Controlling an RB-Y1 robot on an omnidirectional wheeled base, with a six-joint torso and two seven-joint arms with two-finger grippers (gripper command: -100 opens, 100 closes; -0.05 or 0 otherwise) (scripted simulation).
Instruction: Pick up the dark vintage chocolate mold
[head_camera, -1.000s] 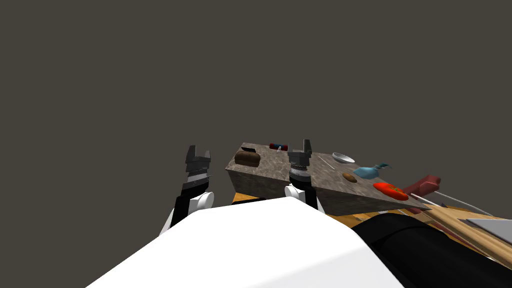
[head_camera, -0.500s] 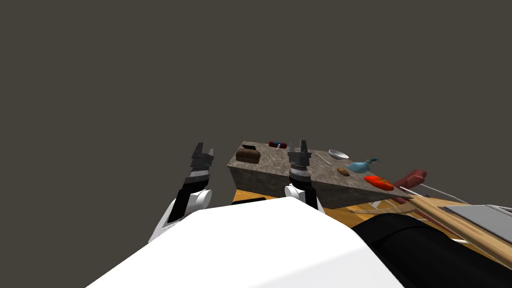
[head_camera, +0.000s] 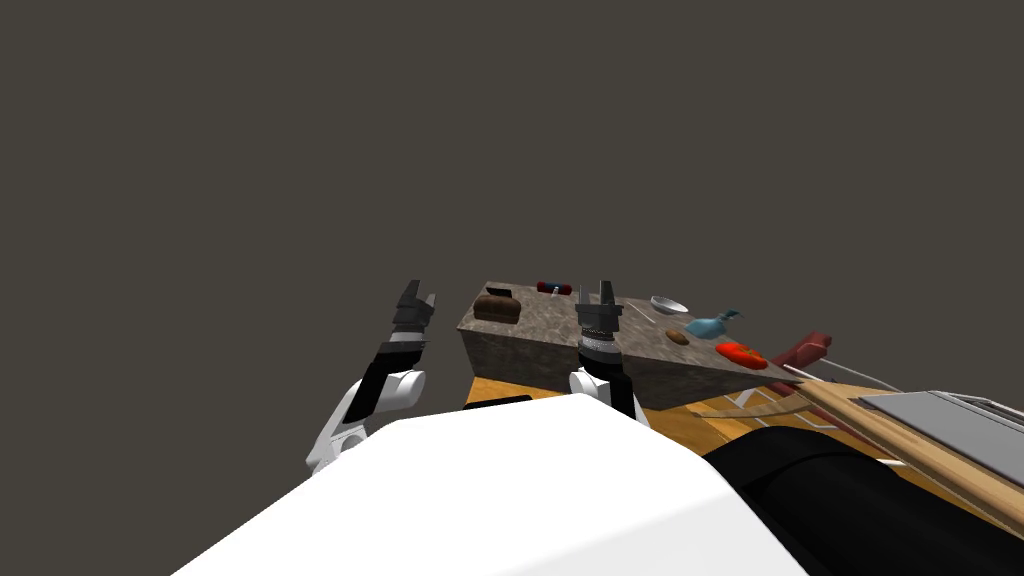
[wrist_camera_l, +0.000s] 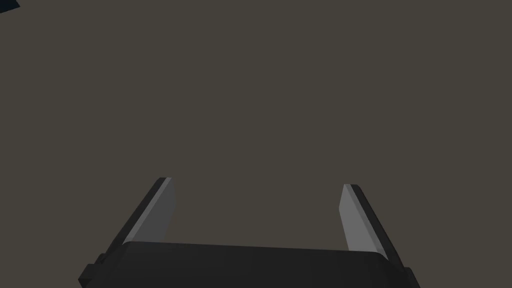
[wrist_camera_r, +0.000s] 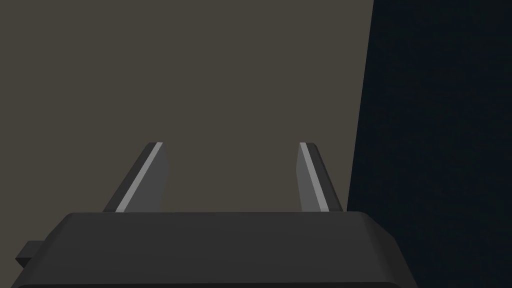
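Nearest, the left gripper (head_camera: 421, 292) is raised off the left side of the table (head_camera: 540, 330), fingers apart. The right gripper (head_camera: 593, 288), fingers also apart, shows in front of the table's middle. The table is a block with a mottled grey-brown top. Along its right part lie a red thing (head_camera: 741, 352), a small brown oval (head_camera: 678, 337), a blue bottle (head_camera: 710, 325) and a white bowl (head_camera: 669, 304). At the left end sits a brown loaf-shaped lump (head_camera: 497, 309). Just behind it, at the far left corner, is the chocolate mold (head_camera: 497, 291), a small, low, near-black piece partly hidden by the lump. A red-ended roll (head_camera: 555, 288) lies on the far edge.
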